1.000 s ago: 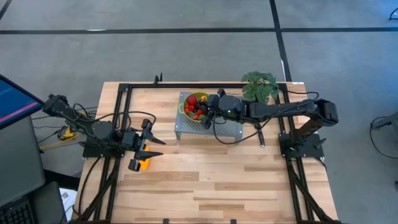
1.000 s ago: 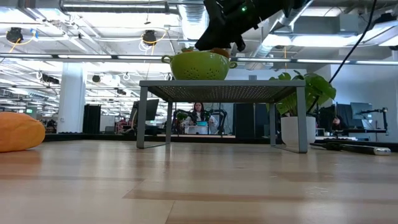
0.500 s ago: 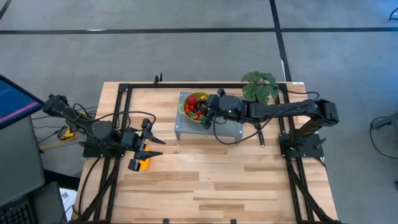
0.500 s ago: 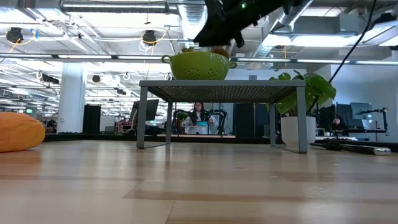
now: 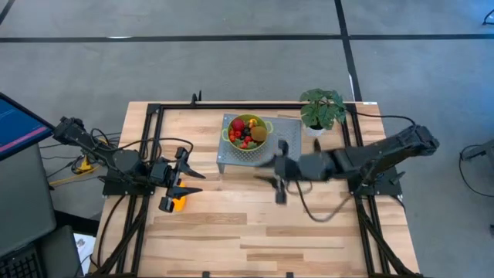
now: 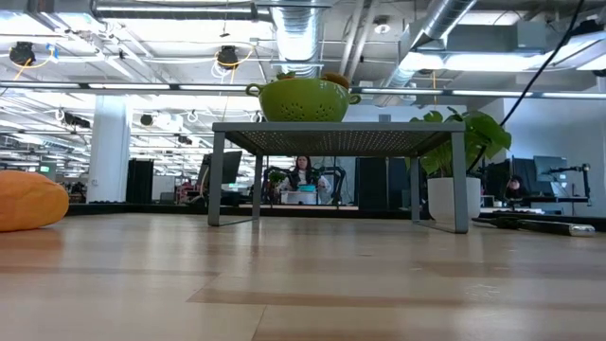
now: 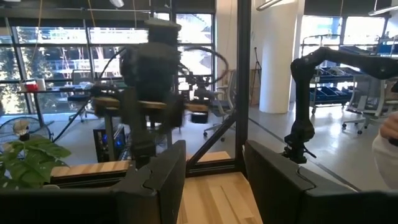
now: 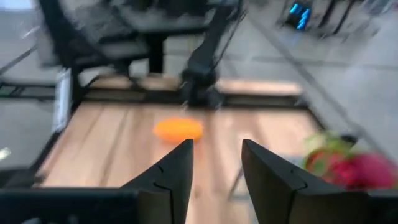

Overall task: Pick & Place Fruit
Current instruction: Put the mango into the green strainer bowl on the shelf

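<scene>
Now, from above, the right gripper [image 5: 279, 184] has left the green bowl [image 5: 248, 132] it was hovering over a second ago and swung out over the open bench [image 5: 309, 232] in front of the small metal stand [image 5: 287, 161]; it carries nothing, and a brown kiwi-like fruit [image 5: 258, 134] now lies in the bowl among the red and dark berries [image 5: 241, 136], which suggests a drop has just been made. The left gripper [image 5: 185, 179] has not moved and waits near the left edge, just beside the long orange fruit [image 5: 178, 204] that lies on the bench. At bench height, the dark arm that crowded the bowl's [image 6: 303, 98] rim a moment ago is gone, leaving the bowl alone on the stand [image 6: 338, 138], with the orange fruit [image 6: 31, 200] at the far left still on the wood. From the left wrist, that gripper's fingers [image 7: 158, 177] stand parted and empty, and the blurred dark mass ahead is probably the right arm in motion, though the smear makes that uncertain. From the right wrist, the fingers [image 8: 168, 174] are likewise apart with nothing between them, facing the orange fruit [image 8: 178, 129] across the bench, the bowl's fruit [image 8: 348, 167] off to one side. That orange piece looks like the next to fetch.
</scene>
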`<state>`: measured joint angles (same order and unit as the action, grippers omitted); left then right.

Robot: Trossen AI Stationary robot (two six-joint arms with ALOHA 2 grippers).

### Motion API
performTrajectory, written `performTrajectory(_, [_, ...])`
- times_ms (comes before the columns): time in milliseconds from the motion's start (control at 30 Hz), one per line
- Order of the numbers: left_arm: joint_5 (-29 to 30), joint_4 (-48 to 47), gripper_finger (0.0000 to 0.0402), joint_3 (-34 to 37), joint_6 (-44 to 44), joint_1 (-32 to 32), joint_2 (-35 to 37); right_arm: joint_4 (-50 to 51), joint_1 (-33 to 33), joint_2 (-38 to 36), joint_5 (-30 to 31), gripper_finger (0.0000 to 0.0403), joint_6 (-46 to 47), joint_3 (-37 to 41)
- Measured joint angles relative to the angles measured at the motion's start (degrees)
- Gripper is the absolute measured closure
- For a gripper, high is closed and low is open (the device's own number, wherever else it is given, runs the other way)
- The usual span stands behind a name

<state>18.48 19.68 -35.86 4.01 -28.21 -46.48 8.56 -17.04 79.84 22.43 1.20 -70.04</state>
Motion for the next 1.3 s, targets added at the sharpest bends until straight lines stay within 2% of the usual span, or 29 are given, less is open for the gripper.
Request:
performTrajectory(200, [0.0,0.2,0.0243,0.0,0.0,0.0,0.0,11.8,-10.1,1.3,8.4,0.029,11.0,0.1])
performTrajectory(333, [-0.2,2.6,0.0243,0.0,-0.2,0.0,0.0,19.7,-16.1,4.9,13.3,0.0296,21.5,0.1])
performTrajectory(500, [-0.2,3.7,0.0243,0.0,0.0,0.0,0.0,26.7,-21.6,10.8,16.6,0.0295,32.8,0.1])
performTrajectory(833, [-0.2,6.4,0.0243,0.0,-0.1,0.0,0.0,29.8,-24.0,21.8,18.0,0.0295,46.6,0.2])
performTrajectory(1133, [0.0,7.3,0.0243,0.0,-0.4,0.0,0.0,42.5,-24.2,27.4,14.7,0.0294,64.9,0.1])
performTrajectory(1200, [0.0,7.5,0.0243,0.0,0.0,0.0,0.0,47.5,-24.9,27.4,13.9,0.0294,69.5,0.3])
performTrajectory(1300, [0.8,8.6,0.0243,0.0,-1.9,0.2,0.0,49.6,-26.0,27.3,13.6,0.0294,74.9,1.3])
